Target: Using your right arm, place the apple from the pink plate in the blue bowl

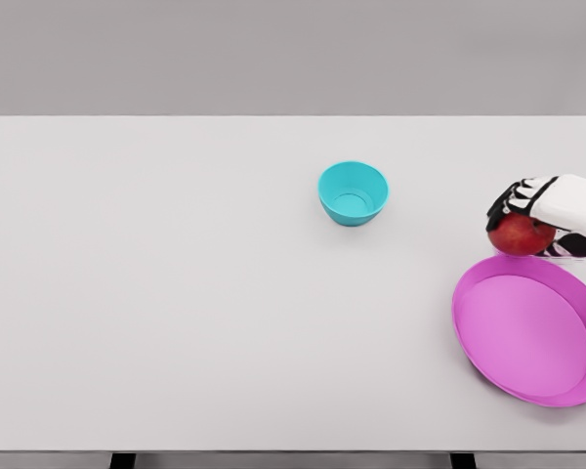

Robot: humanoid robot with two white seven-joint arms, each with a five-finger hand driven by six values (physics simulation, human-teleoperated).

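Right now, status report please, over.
Right hand shut on apple, above pink plate rim. Left arm out of view. Blue bowl empty, path clear.

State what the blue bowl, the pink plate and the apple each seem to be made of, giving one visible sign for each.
Blue bowl: probably plastic, with an even colour and soft sheen. Pink plate: likely plastic too, flat uniform pink with a smooth rim. Apple, held in the right hand: looks like real fruit, with glossy red skin.

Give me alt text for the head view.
The right hand grips the red apple just beyond the empty pink plate's far rim. The empty blue bowl sits to the left on the white table.
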